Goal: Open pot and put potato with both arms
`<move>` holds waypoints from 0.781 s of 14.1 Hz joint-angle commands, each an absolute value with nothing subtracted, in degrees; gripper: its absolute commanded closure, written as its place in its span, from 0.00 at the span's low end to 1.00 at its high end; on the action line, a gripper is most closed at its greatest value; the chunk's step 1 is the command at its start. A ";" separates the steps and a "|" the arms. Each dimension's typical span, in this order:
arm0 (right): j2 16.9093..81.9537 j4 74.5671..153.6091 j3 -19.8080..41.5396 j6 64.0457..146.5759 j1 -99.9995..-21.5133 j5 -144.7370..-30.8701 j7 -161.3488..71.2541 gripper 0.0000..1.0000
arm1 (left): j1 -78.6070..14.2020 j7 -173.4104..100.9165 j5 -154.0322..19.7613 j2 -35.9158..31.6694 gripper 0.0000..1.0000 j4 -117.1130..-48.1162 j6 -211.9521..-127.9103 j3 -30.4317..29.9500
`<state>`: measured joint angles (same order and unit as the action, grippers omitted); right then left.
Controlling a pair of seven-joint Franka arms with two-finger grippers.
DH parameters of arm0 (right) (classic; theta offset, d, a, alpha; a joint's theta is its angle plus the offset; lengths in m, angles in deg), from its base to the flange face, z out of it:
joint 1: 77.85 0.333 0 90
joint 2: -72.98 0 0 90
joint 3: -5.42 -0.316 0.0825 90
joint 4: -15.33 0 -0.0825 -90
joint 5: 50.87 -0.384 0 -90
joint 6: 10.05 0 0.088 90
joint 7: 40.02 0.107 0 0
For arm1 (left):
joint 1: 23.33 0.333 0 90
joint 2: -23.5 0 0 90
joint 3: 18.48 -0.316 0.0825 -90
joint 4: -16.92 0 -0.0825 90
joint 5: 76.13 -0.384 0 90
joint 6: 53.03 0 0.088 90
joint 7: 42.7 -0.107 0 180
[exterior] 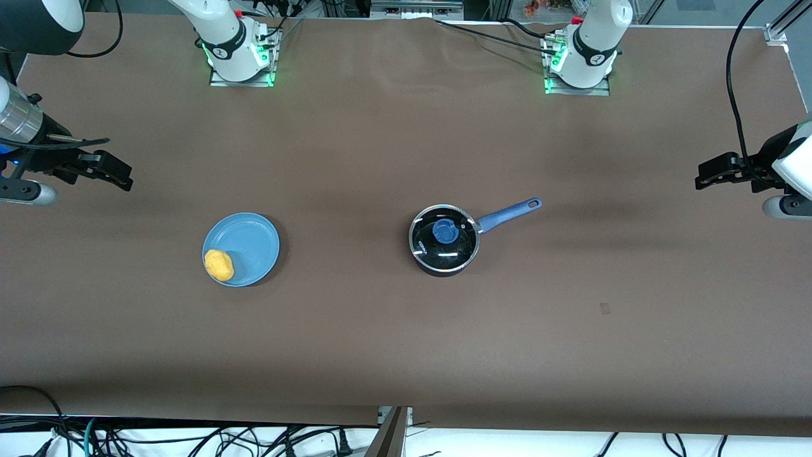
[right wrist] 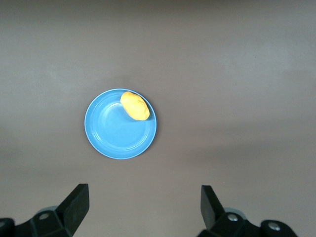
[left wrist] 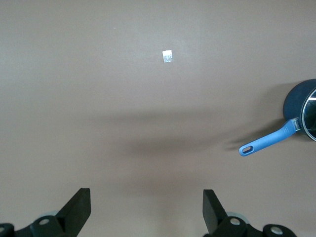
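- Mid-table, the small black round pot (exterior: 444, 241) is sat closed, glass lid (exterior: 444, 238) on.
- On the flat blue plate (exterior: 250, 238), toward the right arm's end, the yellow-orange potato (exterior: 219, 265) is parked.
- Left gripper (left wrist: 146, 210) and right gripper (right wrist: 144, 206) are held wide apart, empty, over bare table ends.

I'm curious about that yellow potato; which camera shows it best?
The right wrist view: the potato sits large and unblocked on the plate's rim. The front view shows it smaller; the left wrist view misses it.
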<state>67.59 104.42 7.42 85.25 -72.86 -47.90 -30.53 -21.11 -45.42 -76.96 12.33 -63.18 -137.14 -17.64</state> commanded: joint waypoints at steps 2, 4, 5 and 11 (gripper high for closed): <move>68.06 103.31 8.40 84.00 -73.02 -47.88 -30.79 0.00 | -21.48 -44.81 -76.57 11.46 0.00 -61.39 -136.27 -17.86; 68.15 103.31 8.93 84.00 -73.02 -49.11 -30.87 0.00 | -21.57 -44.72 -76.74 11.37 0.00 -61.39 -136.26 -17.69; 68.24 103.31 9.11 83.74 -73.02 -49.55 -30.87 0.00 | -21.57 -44.72 -76.57 11.46 0.00 -61.39 -136.26 -17.69; 68.50 103.31 8.93 83.65 -73.02 -49.82 -30.96 0.00 | -23.50 -35.97 -74.04 11.28 0.00 -61.39 -136.35 -17.25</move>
